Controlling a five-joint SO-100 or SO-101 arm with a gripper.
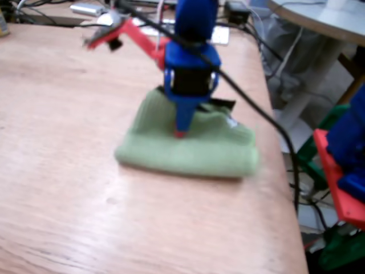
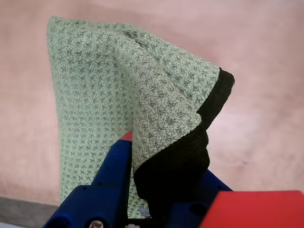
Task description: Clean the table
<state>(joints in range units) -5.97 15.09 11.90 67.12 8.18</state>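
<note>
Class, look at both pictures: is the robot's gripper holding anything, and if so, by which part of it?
Yes. The gripper holds the green cloth, pinched at its black-trimmed edge, which is bunched up between the blue fingers. The rest of the cloth lies on the table.

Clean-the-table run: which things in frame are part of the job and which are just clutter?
Job:
- wooden table
- green cloth, black-edged, lying on the table
- gripper, jaws closed on a raised fold of the cloth in the wrist view

Lying about:
- black cable across the table's right edge
- round grey table, top right
- blurred red-and-blue parts, far right
</note>
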